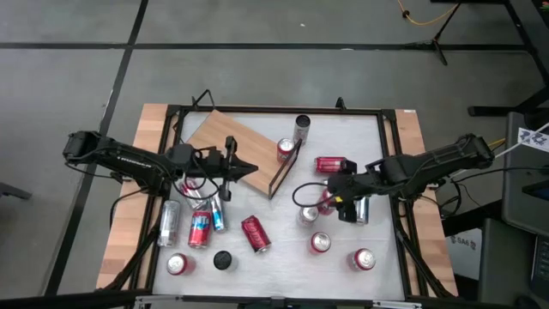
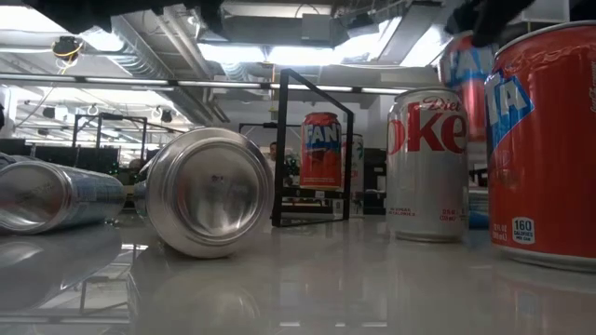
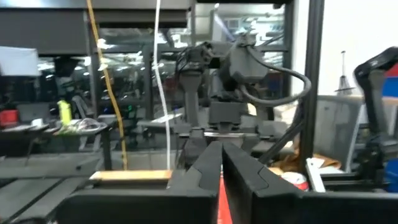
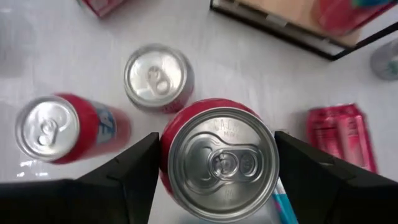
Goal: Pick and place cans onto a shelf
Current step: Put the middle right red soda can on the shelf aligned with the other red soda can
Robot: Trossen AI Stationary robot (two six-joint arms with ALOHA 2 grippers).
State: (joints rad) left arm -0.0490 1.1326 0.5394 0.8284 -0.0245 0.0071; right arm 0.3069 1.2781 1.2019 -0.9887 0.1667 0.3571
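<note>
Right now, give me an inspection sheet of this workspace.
Surface: white tabletop, wooden side strips, black frame.
Job's things: wooden shelf lying skewed; one red can on it; other cans scattered, some upright, some lying, like the red can.
Also there: upright can with a black top.
Grippers: left gripper shut, empty, over the shelf; right gripper straddling an upright red can, fingers at its sides.
Cables: black loop on the right gripper; orange cord on the floor.
Surroundings: grey floor; lab room behind.

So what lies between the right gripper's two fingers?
An upright red can, silver top facing the right wrist camera, sits between the right gripper's fingers; the high view partly shows it.
</note>
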